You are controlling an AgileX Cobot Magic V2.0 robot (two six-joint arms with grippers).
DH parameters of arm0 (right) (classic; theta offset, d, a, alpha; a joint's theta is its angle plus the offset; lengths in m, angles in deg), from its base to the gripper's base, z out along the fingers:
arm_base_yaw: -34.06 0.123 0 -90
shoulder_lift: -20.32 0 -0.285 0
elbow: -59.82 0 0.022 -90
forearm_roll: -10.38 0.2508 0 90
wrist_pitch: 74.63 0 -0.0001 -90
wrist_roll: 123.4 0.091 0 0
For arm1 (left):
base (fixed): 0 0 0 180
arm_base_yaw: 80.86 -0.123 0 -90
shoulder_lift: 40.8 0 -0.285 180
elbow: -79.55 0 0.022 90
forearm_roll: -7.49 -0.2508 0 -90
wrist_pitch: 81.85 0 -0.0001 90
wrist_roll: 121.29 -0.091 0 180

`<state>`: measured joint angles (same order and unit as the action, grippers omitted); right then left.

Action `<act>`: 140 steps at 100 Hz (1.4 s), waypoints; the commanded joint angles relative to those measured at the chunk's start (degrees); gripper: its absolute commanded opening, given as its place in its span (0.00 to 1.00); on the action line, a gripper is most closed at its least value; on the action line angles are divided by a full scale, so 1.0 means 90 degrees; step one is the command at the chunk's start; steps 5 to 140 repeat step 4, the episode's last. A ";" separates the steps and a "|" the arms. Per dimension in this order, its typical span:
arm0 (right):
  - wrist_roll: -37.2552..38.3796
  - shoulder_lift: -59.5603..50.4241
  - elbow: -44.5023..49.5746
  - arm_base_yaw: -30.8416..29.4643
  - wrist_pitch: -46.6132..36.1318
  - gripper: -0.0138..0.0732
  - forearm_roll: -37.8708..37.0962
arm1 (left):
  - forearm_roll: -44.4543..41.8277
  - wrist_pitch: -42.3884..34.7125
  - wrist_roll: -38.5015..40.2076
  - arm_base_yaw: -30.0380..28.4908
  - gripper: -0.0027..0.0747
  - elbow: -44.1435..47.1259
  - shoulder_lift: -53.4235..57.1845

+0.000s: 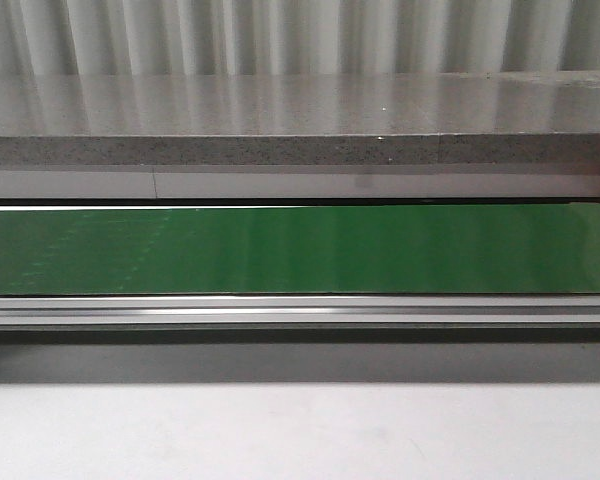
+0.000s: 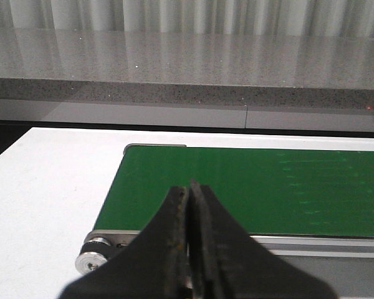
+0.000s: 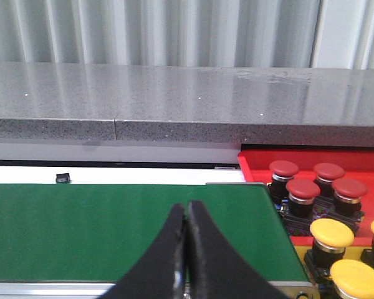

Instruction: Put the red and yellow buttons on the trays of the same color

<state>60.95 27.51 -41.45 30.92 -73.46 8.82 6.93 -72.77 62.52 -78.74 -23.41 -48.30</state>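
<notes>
The right wrist view shows four red buttons (image 3: 315,182) clustered on one red tray (image 3: 368,163), at about two o'clock from the fingers. Three yellow buttons (image 3: 331,232) sit at about three to four o'clock, partly cut off by the frame edge. One green conveyor belt (image 1: 300,250) runs across.
</notes>
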 commanded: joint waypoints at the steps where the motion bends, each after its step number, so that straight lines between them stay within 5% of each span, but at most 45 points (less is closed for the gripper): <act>1: -0.0009 -0.0070 0.0013 -0.0031 -0.0485 0.08 -0.0067 | 0.0004 -0.0475 0.0042 -0.0034 0.01 0.0300 0.0182; 140: -0.0009 -0.0070 0.0013 -0.0031 -0.0485 0.08 -0.0067 | 0.0004 -0.0475 0.0042 -0.0034 0.01 0.0300 0.0182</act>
